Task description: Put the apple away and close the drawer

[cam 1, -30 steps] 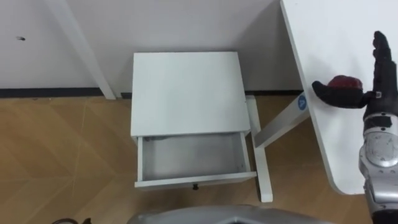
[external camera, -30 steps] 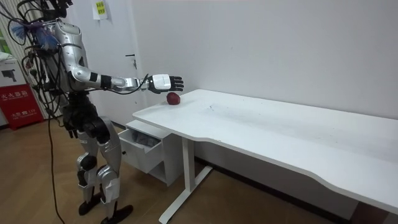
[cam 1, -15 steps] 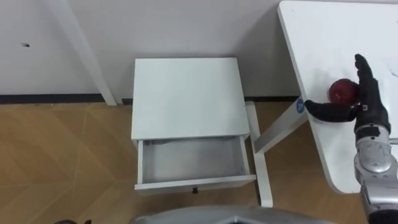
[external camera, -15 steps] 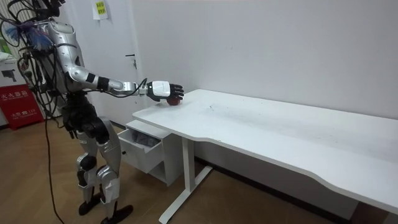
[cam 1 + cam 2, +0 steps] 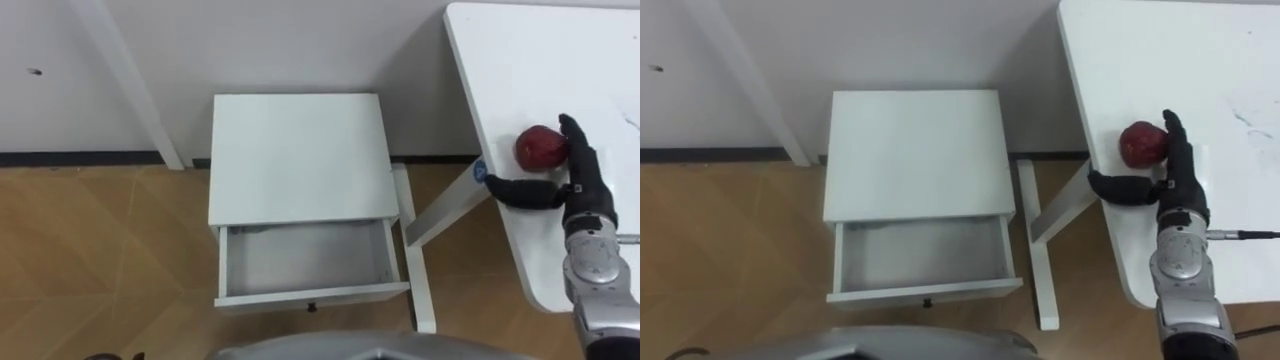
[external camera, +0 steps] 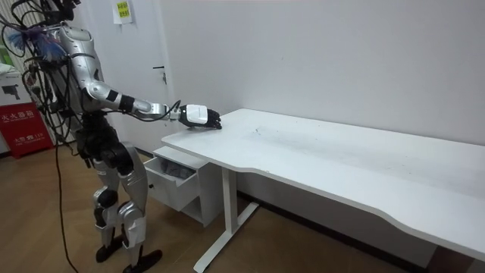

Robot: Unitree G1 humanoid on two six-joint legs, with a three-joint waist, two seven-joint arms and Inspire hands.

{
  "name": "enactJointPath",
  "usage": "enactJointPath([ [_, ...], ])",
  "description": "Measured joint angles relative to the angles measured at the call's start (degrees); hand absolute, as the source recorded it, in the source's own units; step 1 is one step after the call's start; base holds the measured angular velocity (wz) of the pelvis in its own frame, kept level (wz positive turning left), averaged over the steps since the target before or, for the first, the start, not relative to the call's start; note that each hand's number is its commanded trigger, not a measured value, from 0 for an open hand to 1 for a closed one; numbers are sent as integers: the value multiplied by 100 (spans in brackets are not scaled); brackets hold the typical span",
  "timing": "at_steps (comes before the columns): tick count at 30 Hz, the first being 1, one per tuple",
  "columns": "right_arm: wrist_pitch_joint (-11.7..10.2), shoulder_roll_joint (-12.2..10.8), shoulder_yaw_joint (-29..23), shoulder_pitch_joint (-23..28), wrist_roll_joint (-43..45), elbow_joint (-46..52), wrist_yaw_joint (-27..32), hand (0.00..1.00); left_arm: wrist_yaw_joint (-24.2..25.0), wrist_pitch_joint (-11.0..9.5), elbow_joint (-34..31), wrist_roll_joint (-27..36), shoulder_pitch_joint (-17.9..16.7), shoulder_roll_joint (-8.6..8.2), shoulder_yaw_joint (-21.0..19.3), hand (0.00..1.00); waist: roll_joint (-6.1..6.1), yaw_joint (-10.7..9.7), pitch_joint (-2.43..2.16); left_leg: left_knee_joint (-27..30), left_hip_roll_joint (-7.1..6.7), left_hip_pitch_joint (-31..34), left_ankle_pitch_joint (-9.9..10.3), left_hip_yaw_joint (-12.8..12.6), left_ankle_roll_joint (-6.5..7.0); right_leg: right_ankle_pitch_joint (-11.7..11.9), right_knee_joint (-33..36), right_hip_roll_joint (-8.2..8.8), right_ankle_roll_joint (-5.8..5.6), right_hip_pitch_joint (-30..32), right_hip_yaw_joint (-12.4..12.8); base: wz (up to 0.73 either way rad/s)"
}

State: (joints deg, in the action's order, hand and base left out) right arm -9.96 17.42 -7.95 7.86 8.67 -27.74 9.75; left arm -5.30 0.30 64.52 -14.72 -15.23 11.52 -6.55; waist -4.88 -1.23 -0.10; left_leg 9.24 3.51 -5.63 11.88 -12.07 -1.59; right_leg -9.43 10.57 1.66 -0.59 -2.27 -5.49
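Reaching in from the lower right of the eye views with the black right hand point(image 5: 580, 190), with fingers point(image 5: 577, 150) held straight along the right flank of the round dark red apple point(image 5: 539, 147) and thumb spread wide below it, so bracketing rather than clasping, holding nothing yet, probably lining up before closing. Lying there on the left corner of the white tabletop point(image 5: 520, 60), at right of frame, close to the edge. At centre, pulled open and bare inside, the shallow white drawer point(image 5: 305, 258) of the small white bedside cabinet point(image 5: 295, 150) on the brown wooden floor point(image 5: 100, 250), presumably left out to receive the fruit. Between the two, in the way of a straight low carry, the table's slanted white leg point(image 5: 445, 205) and white foot bar point(image 5: 420, 290), just beside the drawer's right side; likely calls for lifting clear of the table edge first
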Motion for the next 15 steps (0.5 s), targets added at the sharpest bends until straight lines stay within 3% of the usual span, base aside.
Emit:
enactJointPath([
  [3, -121, -40, -21, -25, 96, -4, -28, 100, -1, -2, -48, 0, -2, 2, 0, 0, 2, 1, 0, -7, -7, 11, 5, 1, 7, 1, -11, 8, -2, 6, -7, 0],
  [15, -96, -35, -342, -192, 156, -114, 200, 100, -2, -15, -71, -136, 5, 12, -7, 0, 9, 9, -4, -4, 1, -2, 5, 26, 7, 14, -92, -2, -3, -81, -58, 0],
])
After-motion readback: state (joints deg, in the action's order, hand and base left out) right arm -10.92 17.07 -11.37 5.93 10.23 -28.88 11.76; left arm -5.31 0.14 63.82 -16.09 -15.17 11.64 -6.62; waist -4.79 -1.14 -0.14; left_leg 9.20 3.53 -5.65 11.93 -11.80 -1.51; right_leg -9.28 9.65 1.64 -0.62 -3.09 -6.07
